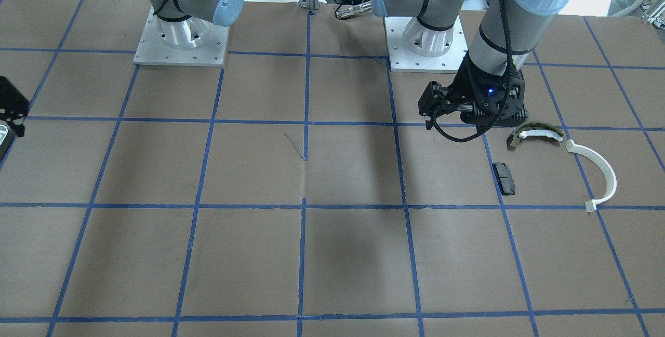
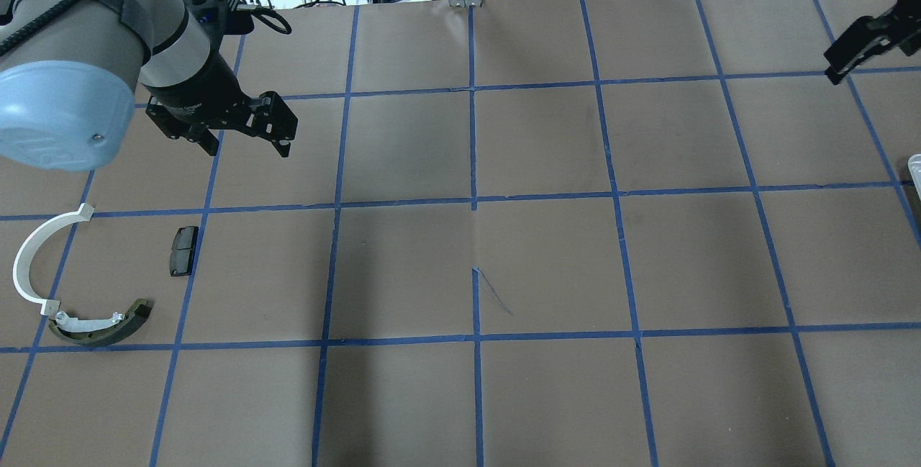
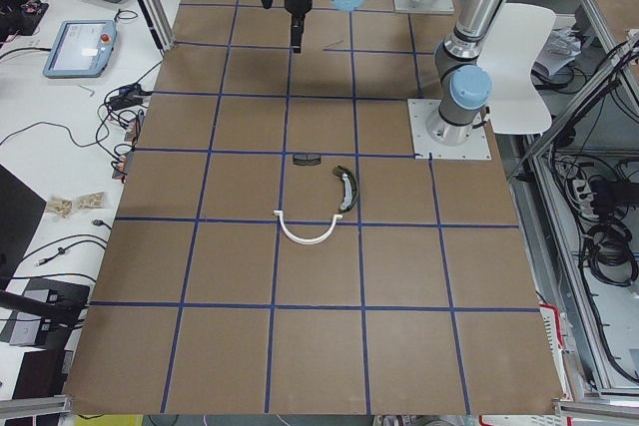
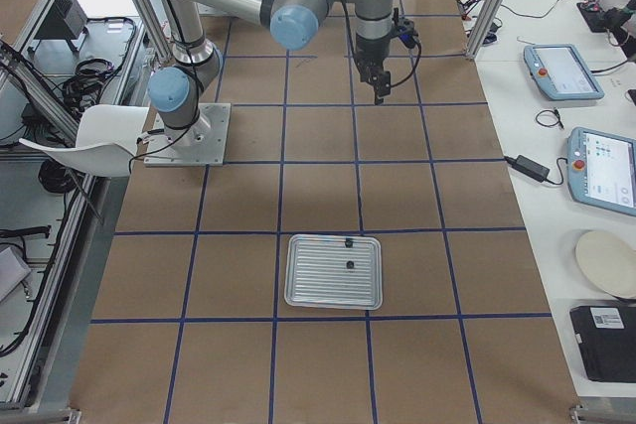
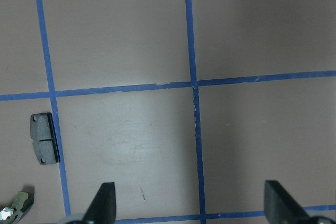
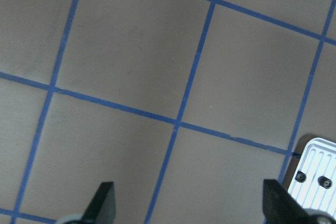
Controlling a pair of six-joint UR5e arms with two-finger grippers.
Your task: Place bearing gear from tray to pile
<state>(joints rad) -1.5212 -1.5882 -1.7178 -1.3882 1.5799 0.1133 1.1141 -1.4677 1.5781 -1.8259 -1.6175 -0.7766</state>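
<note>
Two small black bearing gears [image 4: 350,265] lie on the white ribbed tray [image 4: 318,290]; the right wrist view shows them on the tray's corner [image 6: 314,156]. My right gripper [image 6: 189,205] hangs open and empty over bare table, well away from the tray. The pile sits on the robot's left side: a white half-ring [image 2: 32,255], an olive-and-white shoe [image 2: 101,327] and a black pad [image 2: 183,250]. My left gripper [image 2: 248,144] is open and empty, hovering beyond the pad, with the pad [image 5: 44,145] at its lower left in the wrist view.
Brown paper with a blue tape grid [image 2: 473,201] covers the table. Both arm bases [image 1: 181,46] stand on plates at the robot's edge. Cables, tablets and a power supply [image 4: 527,168] lie on the benches beside the table.
</note>
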